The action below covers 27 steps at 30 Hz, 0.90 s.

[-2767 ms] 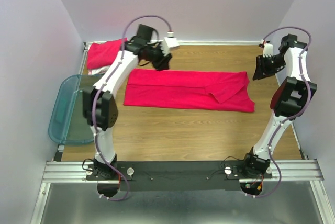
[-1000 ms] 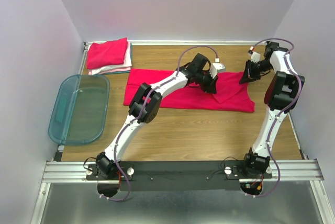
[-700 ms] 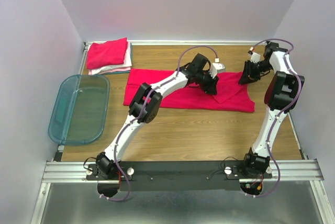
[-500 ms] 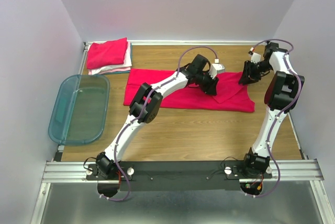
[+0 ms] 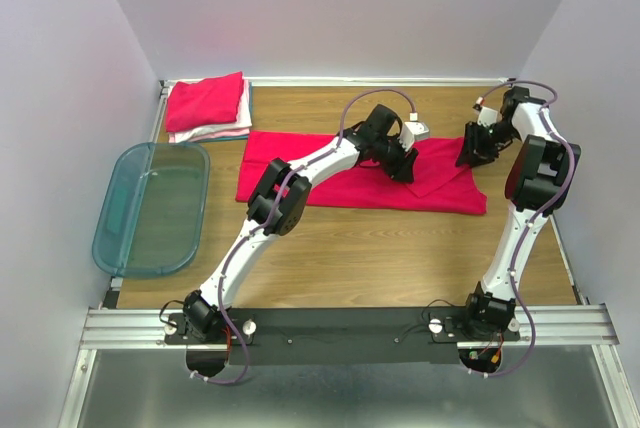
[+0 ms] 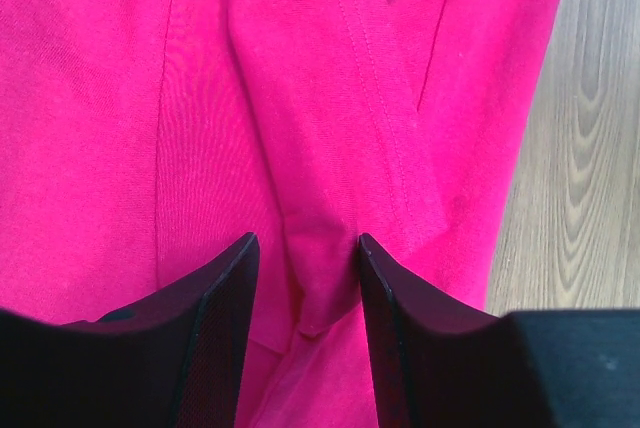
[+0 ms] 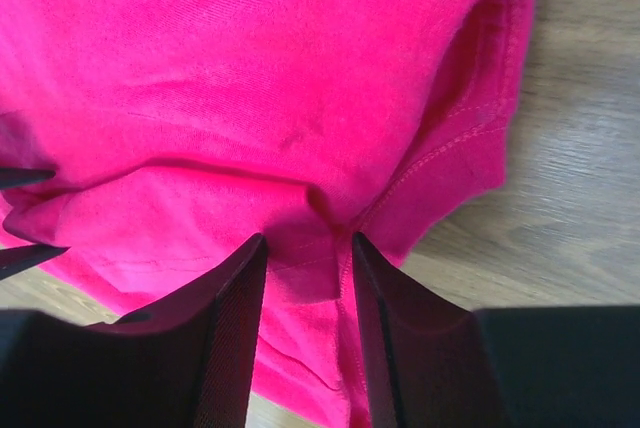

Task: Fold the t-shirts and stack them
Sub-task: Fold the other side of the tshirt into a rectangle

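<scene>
Mounting rail (image 5: 330,328): runs along the near edge and carries both arm bases.
Table (image 5: 380,258): bare wood-grain top between the rail and the cloth.
Plastic bin (image 5: 150,210): translucent teal, on the left side overhanging the table edge, well apart from the spread shirt.
Spread t-shirt (image 5: 350,191): bright red-pink, lying flat across the middle of the table as a long folded band, with a sleeve flap turned over near its right end.
Left arm (image 5: 300,173): reaches diagonally over the band and hides part of its middle from above.
Left gripper (image 6: 305,238): down on the shirt right of centre, jaws parted, astride a raised seam fold that it does not pinch.
Right arm (image 5: 540,173): stands along the right edge, covering the table strip there.
Right gripper (image 7: 308,238): at the shirt's far right corner by the sleeve hem, jaws likewise apart, with cloth lying loose between them.
Folded stack (image 5: 205,103): in the far left corner, red-pink t-shirts on top with white and pale teal edges showing beneath.
Walls: plain pale panels close in the left, far and right sides.
</scene>
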Each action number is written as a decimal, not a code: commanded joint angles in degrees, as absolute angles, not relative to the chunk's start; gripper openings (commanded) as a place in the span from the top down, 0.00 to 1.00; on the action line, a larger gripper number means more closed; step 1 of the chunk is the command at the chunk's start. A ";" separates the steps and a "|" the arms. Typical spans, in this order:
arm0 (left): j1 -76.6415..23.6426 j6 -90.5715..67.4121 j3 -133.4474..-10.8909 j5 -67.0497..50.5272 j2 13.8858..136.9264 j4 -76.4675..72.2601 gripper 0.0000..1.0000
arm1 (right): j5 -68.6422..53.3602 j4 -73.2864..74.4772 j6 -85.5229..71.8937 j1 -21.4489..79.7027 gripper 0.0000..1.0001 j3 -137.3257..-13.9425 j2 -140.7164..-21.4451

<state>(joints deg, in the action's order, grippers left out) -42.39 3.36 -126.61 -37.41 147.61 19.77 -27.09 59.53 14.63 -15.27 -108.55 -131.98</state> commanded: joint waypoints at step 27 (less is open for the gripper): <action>-40.61 2.29 -122.96 -39.55 144.58 14.77 1.00 | -35.24 58.54 13.62 -13.71 0.99 -112.67 -127.62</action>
<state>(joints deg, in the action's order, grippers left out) -41.34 3.05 -125.05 -38.26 147.79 17.43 -33.93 59.16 14.35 -14.22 -110.56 -128.75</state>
